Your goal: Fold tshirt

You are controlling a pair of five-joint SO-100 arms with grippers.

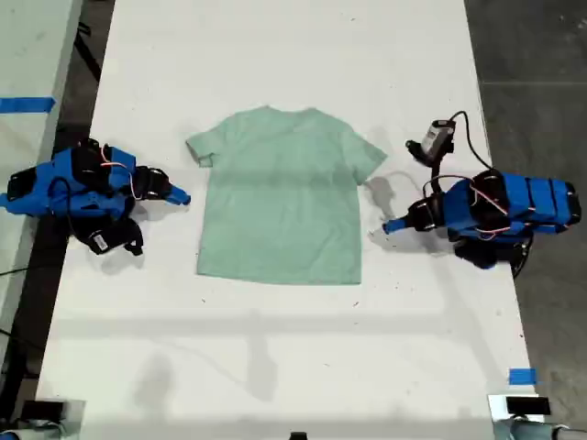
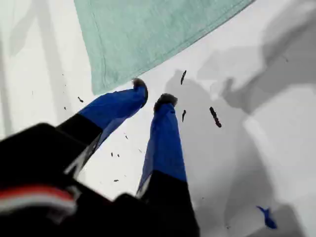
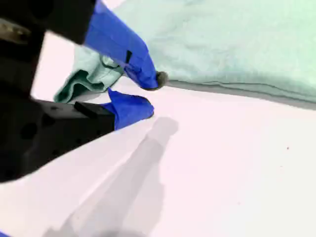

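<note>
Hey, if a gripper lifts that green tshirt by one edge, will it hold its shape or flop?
Likely floppy: the tshirt lies flat as thin cloth, and its sleeve near my second gripper is bunched. Probably light, so it may drag across the smooth table rather than stay put.

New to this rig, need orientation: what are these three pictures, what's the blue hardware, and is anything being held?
The exterior view looks straight down on a white table. Two small blue robot arms sit on it, one at each side of that view. A mint-green tshirt lies flat between them. The other two pictures come from cameras mounted on the arms, looking along their jaws. My first gripper is by a tshirt corner, jaws slightly apart. My second gripper is open beside a bunched sleeve. Neither holds anything.
</note>
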